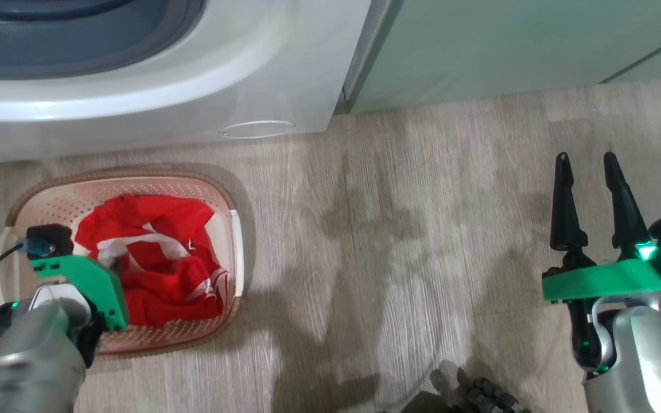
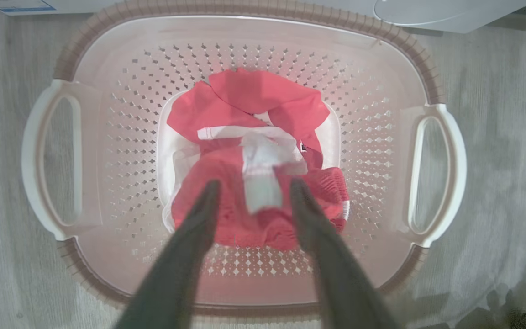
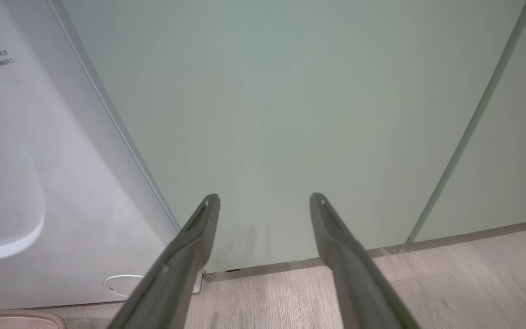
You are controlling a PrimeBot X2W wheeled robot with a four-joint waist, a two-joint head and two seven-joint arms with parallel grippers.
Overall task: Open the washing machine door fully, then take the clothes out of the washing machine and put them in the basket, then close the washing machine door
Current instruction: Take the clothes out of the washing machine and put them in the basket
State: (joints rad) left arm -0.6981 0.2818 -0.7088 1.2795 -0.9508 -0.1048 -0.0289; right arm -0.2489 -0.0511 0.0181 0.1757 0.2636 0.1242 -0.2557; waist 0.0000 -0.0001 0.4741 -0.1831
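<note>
The cream basket (image 1: 135, 176) stands on the floor in front of the white washing machine (image 1: 164, 103). Red clothes (image 1: 158, 252) with white stripes lie heaped inside it. In the left wrist view my left gripper (image 2: 254, 187) hangs straight over the basket (image 2: 244, 11), jaws apart, with a blurred white strip of the clothes (image 2: 254, 100) between the fingers and not pinched. My right gripper (image 1: 586, 158) stands open and empty over the floor at the right, facing the cabinet in the right wrist view (image 3: 265, 198). The washing machine door is out of view.
Pale green cabinets (image 1: 508, 51) stand right of the machine, also close ahead of the right gripper (image 3: 290, 114). The machine's front (image 3: 39, 183) edges the right wrist view. Wood-look floor (image 1: 393, 229) lies between basket and right arm. A dark part (image 1: 479, 396) sits at the bottom edge.
</note>
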